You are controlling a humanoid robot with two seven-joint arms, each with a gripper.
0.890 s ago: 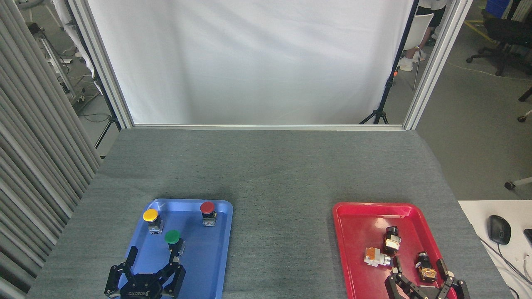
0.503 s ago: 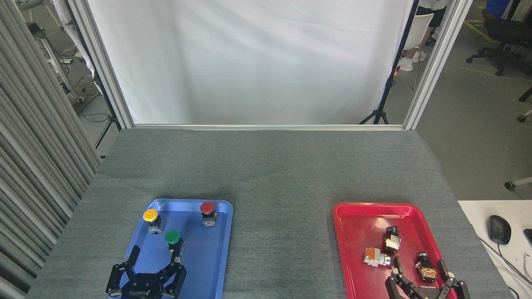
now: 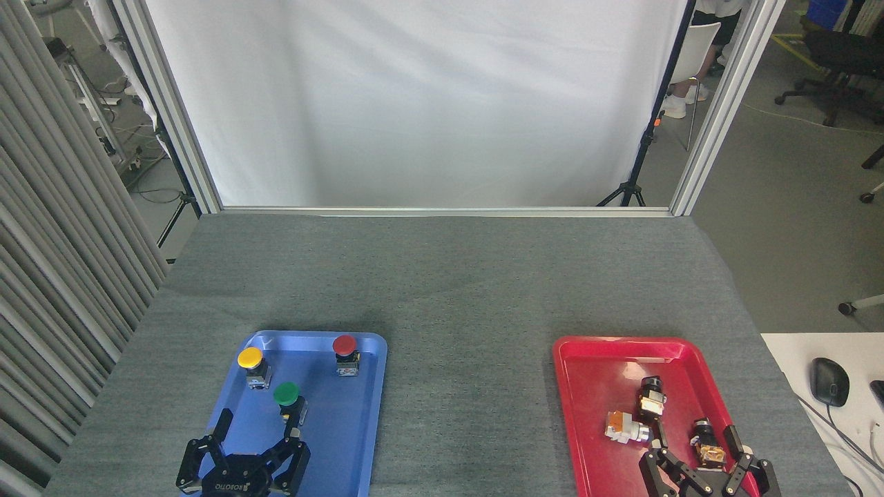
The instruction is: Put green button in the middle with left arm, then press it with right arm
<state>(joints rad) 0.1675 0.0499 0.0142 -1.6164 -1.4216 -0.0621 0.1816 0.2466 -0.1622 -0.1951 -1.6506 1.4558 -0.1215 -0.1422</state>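
The small green mushroom-capped push button [image 3: 286,396] stands upright in the blue plastic tray [image 3: 345,442], at one to two o'clock from the left gripper [image 3: 257,436], jaws spread. It looks light, rigid, top-heavy; pinch its blocky body.

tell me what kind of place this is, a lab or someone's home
Most likely a robotics lab or test cell: a cloth-covered table framed by a white backdrop screen, sorted button trays, and office chairs on bare floor beyond.
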